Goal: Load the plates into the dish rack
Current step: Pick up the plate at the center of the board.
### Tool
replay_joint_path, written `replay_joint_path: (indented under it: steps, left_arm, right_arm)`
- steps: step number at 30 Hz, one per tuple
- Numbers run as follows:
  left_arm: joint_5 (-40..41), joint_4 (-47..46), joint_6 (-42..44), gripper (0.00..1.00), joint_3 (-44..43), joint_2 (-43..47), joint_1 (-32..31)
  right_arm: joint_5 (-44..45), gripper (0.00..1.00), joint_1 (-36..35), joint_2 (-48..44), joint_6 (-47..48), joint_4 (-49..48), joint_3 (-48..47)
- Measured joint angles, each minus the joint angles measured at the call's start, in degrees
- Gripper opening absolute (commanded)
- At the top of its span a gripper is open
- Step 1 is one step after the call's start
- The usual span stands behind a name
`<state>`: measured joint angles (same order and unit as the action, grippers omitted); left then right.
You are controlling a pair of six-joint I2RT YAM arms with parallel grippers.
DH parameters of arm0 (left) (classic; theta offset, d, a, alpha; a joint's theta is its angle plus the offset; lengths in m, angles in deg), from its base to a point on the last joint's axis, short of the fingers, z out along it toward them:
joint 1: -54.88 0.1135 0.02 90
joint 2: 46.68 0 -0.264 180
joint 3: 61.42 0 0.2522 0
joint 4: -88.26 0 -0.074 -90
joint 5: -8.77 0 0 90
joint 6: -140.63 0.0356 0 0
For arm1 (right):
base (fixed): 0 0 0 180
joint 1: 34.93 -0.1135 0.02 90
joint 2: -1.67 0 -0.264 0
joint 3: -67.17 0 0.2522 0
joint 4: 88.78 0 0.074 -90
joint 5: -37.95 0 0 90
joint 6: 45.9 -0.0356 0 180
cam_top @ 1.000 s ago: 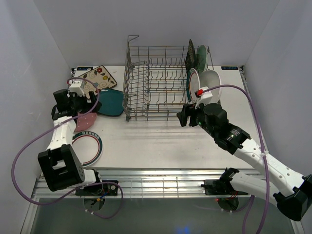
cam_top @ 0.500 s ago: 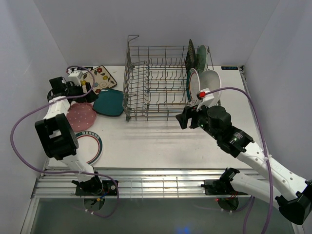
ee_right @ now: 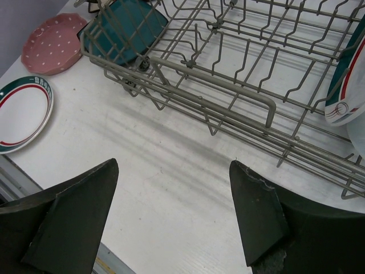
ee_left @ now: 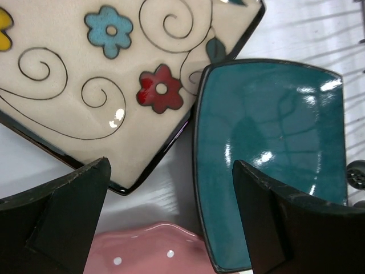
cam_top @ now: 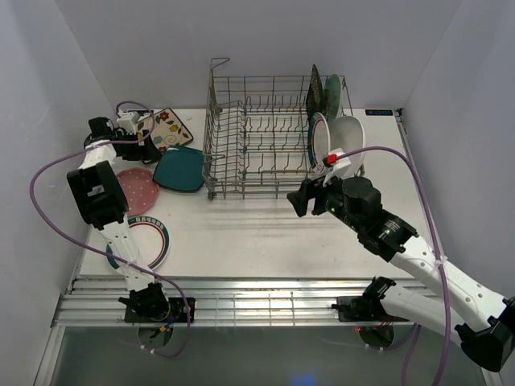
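The grey wire dish rack stands at the back centre. At its right end stand a black floral plate, a mint plate, a green-rimmed white plate and a plain white plate. On the table at the left lie the cream floral square plate, teal square plate, pink dotted plate and a second green-rimmed plate. My left gripper is open and empty, above where the cream, teal and pink plates meet. My right gripper is open and empty, over bare table in front of the rack.
The rack's near wall and handle bar are just beyond my right fingers. White walls close in the left, back and right. A metal rail runs along the near table edge. Purple cables loop off both arms.
My left arm has folded back toward the far left, bringing its gripper over the cream and teal plates and uncovering the pink plate. My right gripper has shifted slightly left and nearer.
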<state>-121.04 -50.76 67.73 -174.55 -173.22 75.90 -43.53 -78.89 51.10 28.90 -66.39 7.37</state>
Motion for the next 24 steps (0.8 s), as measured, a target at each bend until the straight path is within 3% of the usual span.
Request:
replay_joint_path:
  steps: [10,24]
  left_arm:
    - [-0.5,4.13,1.46,0.97,-5.73,-4.39,-0.09]
    - [-0.74,6.43,3.87,0.87,-5.33,-4.39,-0.9]
  right_arm:
    - [-0.98,0.85,0.0,-1.18,0.0,-0.15,0.11]
    - [-1.18,0.86,0.0,-1.18,-0.02,-0.17,0.11]
